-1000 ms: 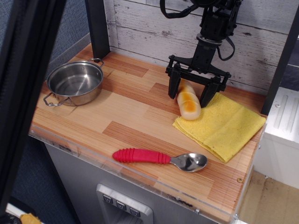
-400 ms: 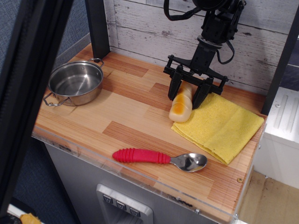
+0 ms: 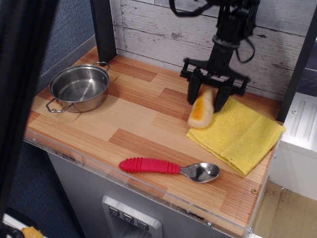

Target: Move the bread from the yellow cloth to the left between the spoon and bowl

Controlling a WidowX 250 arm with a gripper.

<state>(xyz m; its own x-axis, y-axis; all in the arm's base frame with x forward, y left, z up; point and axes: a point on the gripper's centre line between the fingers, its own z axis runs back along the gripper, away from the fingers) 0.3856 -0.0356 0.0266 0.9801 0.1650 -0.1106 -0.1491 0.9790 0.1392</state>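
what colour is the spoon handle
Red, with ribs: the spoon shows clearly in the only view, observation.image.

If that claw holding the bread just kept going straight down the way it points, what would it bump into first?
The claw points down, shut on the bread. The bread's low end would probably touch first, on the wooden table right at the left edge of the yellow cloth. Depth is unclear, so it could be the cloth.

A polished steel bowl (image 3: 79, 88), a ribbed red plastic-handled spoon (image 3: 170, 168) with shiny metal, and a soft yellow cloth (image 3: 242, 135) sit on a smooth striped wood-grain table (image 3: 133, 119).
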